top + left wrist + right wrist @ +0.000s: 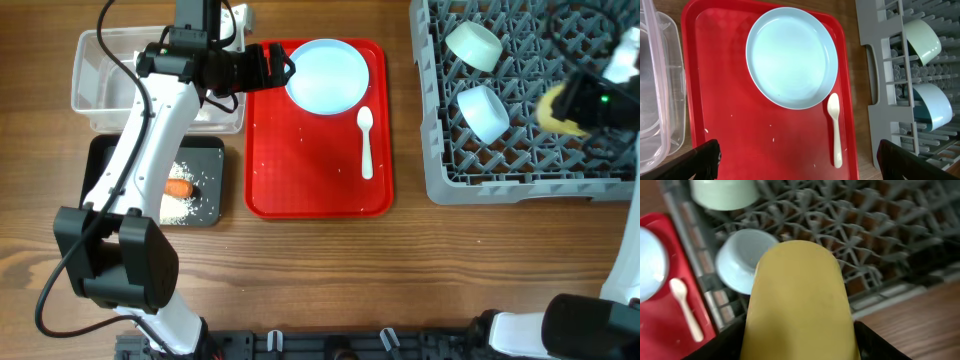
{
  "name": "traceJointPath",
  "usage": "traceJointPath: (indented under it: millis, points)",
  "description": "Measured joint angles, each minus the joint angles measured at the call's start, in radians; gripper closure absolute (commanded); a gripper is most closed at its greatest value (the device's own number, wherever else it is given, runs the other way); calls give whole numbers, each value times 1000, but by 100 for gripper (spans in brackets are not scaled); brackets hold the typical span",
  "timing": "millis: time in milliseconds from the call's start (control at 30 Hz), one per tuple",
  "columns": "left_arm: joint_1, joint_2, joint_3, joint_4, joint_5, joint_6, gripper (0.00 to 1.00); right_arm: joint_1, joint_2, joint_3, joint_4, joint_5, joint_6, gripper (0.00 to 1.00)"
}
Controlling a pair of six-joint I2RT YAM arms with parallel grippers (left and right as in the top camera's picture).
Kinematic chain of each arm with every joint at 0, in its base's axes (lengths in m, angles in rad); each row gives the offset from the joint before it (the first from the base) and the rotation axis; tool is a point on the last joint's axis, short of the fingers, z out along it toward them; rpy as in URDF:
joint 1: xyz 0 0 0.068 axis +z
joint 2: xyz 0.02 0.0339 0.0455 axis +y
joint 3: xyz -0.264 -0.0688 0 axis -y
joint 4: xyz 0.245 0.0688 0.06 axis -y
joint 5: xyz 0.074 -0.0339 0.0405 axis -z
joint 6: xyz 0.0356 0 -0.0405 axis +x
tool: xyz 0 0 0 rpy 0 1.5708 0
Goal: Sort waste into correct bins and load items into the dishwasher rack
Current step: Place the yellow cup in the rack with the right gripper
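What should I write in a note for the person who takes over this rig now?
Left hand: open, empty, above the red tray beside the plate.
Right hand: shut on the yellow cup, above the rack.
Done: green bowl and blue bowl in the rack; carrot and rice in the black tray.
To do: set the cup down, then load plate and spoon from the red tray.

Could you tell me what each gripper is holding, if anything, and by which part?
The right gripper holds the yellow cup by its sides; the left gripper is open and empty.
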Motion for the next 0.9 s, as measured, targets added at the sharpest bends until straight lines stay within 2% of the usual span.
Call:
traceJointPath:
  millis: [100, 300, 500, 567, 600, 667, 800, 900]
  points:
    - [0, 0, 0, 0, 0, 0, 0, -38, 31, -19, -3, 7, -2, 61]
    - [0, 0, 0, 0, -3, 0, 0, -47, 200, -46, -17, 7, -5, 61]
    - [0, 0, 0, 0, -4, 0, 0, -115, 248, -49, -45, 37, -5, 60]
    - [0, 0, 0, 0, -4, 0, 0, -119, 269, -50, -45, 41, -5, 48]
    - [0, 0, 0, 0, -4, 0, 0, -119, 278, -50, -43, 41, -5, 35]
    - [0, 0, 0, 0, -4, 0, 0, -119, 295, -51, -29, 41, -5, 22]
    - [0, 0, 0, 0, -4, 0, 0, -119, 313, -51, -14, 44, -8, 4]
    - [0, 0, 0, 0, -4, 0, 0, -119, 313, -51, -10, 44, -9, 0]
